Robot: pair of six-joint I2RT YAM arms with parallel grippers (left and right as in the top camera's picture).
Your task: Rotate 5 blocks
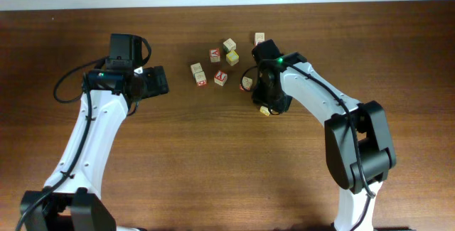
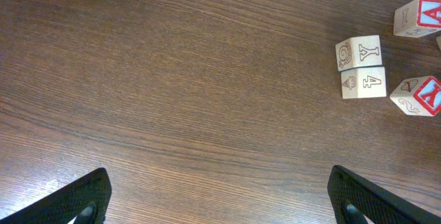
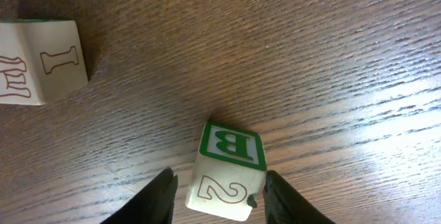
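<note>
Right wrist view had the right claw [image 3: 219, 182] narrowed about a green B block [image 3: 231, 148] on the worktop [image 3: 331, 58], one finger [image 3: 279, 200] touching its side and the other a sliver off (not quite a grip). Left claw [image 2: 217, 179] gaped wide, holding nothing, with other blocks [image 2: 360, 69] near it.

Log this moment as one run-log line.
left hand: open, over brown wooden table | right hand: open, flanking pale wooden cube with green B | grip: not yet closed
</note>
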